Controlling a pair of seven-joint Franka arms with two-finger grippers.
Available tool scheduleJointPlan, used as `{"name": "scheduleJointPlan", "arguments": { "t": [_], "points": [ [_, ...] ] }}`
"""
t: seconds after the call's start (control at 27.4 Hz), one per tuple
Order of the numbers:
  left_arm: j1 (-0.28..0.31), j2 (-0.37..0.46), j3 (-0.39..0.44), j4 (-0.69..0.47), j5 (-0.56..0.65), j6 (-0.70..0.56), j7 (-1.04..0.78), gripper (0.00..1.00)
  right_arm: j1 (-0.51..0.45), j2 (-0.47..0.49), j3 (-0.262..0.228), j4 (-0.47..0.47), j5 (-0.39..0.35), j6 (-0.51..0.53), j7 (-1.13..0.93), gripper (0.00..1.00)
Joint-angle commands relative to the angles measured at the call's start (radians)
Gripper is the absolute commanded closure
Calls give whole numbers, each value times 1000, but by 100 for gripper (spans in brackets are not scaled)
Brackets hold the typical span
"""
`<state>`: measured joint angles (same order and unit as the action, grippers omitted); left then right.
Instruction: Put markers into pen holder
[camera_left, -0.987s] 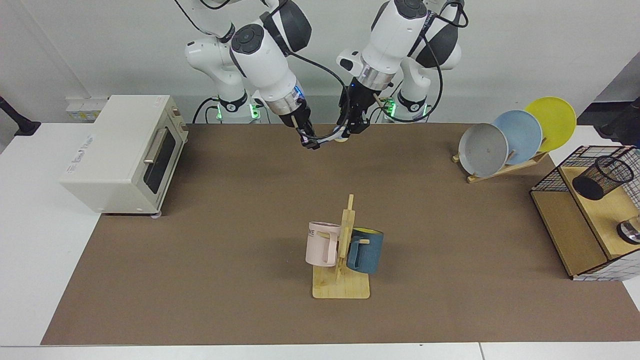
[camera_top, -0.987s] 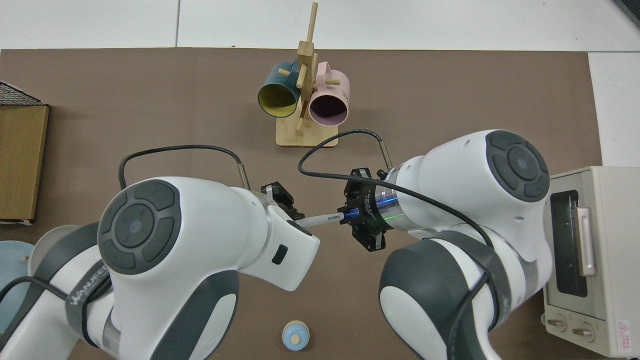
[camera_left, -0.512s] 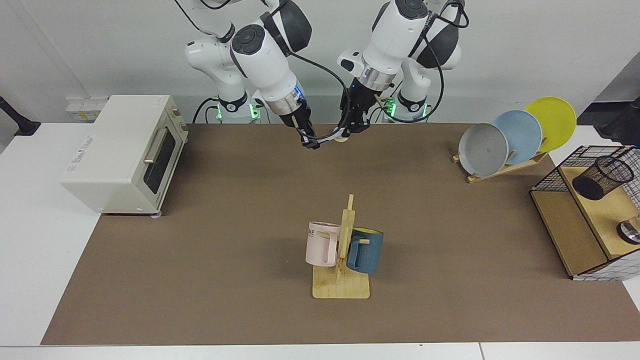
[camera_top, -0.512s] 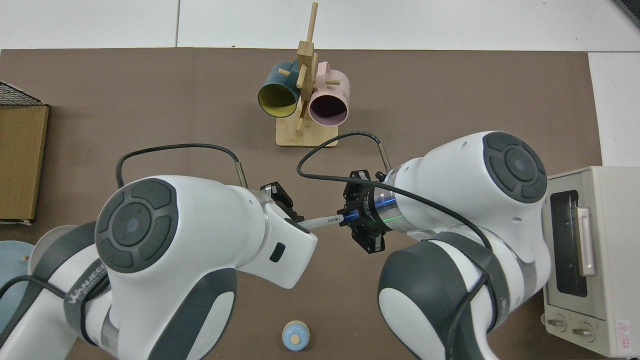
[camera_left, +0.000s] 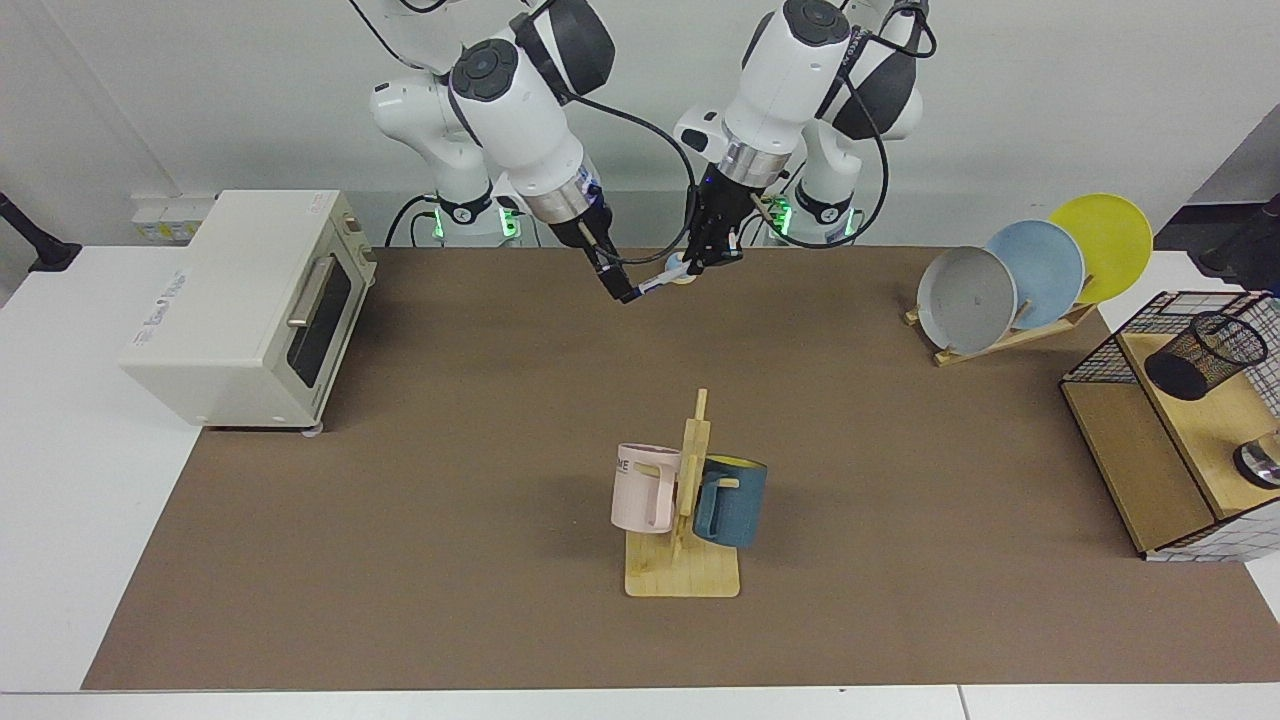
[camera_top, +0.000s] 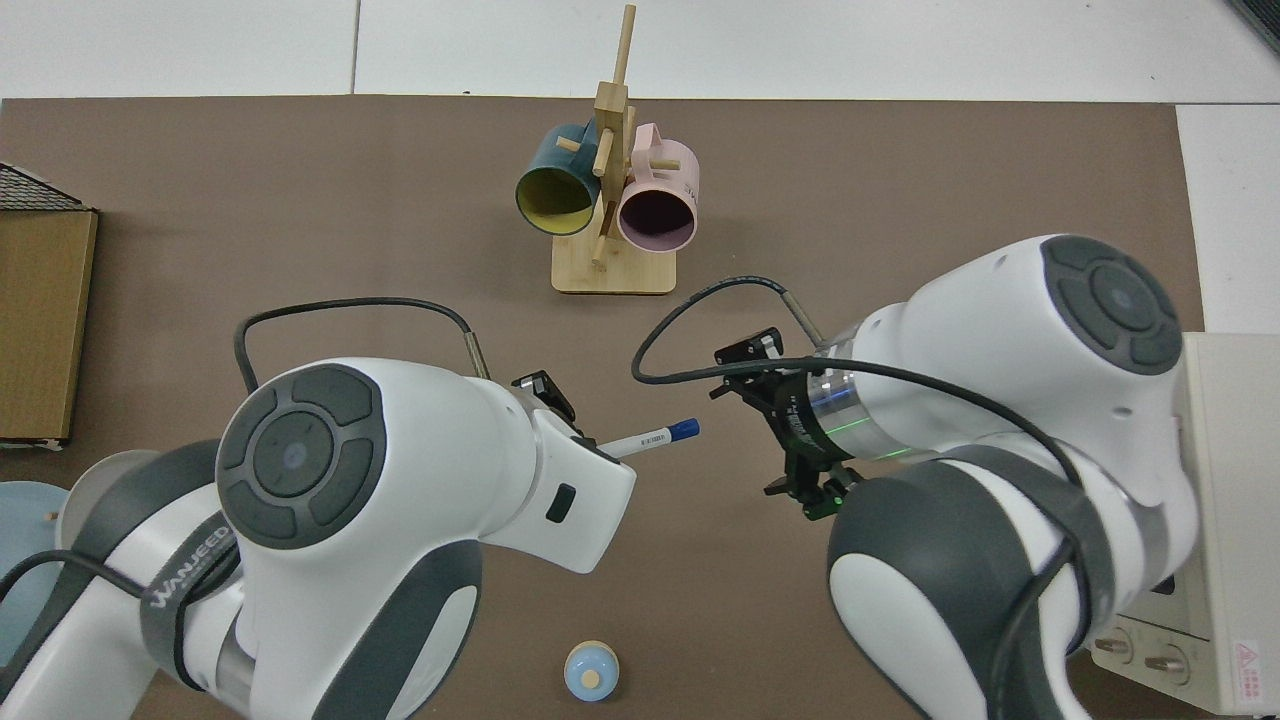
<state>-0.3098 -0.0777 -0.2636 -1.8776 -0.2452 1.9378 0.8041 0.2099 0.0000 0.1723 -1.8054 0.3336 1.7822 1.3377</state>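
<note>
1. Top view: the letters "WANJEE" run along the grey band of the left arm (camera_top: 185, 585) at 8 o'clock, and the rest of the word is hidden. The marker (camera_top: 650, 438) carries a short line of print on its barrel, too small to read. In the facing view the pink mug (camera_left: 640, 490) shows "ME", and the side label of the toaster oven (camera_left: 240, 300) cannot be read.
2. In the facing view the left arm slopes down from 1 o'clock. The left end effector (camera_left: 712, 258) hangs over the far edge of the table (camera_left: 400, 560) near 12 o'clock, pinching the marker's white end.
3. The right arm slopes down from 11 o'clock. The right end effector (camera_left: 622, 288) hangs just beside the marker's capped end. In the top view the cap stands clear of that arm's wrist. This end effector is spread.
4. The marker is slim, with a white barrel and a blue cap. It is held in the air nearly level, and in the top view its cap points to 3 o'clock.
5. The pen holder (camera_left: 1205, 355), a black mesh cup, leans tilted on a wooden shelf inside the wire-grid basket (camera_left: 1095, 360) at 3 o'clock, well apart from the marker.
</note>
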Motion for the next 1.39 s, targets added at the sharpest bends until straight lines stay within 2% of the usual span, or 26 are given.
{"name": "scheduleJointPlan", "arguments": {
  "t": [0.0,0.29,0.37,0.44,0.62,0.84,1.35],
  "points": [
    [-3,-31,15,-28,46,-20,-17,100,-96,-38,6,0,-77,-111,-355,0],
    [17,-33,17,-28,112,-45,-17,100,-141,-40,-8,17,-273,-219,-780,0],
    [34,-33,17,-28,145,-65,-17,100,-141,-43,-8,27,-344,-228,-885,0],
    [49,-34,17,-28,165,-92,-16,100,-144,-63,-11,29,-370,-215,-951,0],
    [74,-36,20,-28,259,-154,-14,100,-175,-72,-27,31,-380,-184,-1057,0],
    [126,-36,20,-18,401,-212,7,100,-218,-81,-27,27,-360,-133,-1066,0],
    [290,4,20,41,770,-186,306,100,-250,-87,-27,27,-347,-132,-1062,0]
  ]
}}
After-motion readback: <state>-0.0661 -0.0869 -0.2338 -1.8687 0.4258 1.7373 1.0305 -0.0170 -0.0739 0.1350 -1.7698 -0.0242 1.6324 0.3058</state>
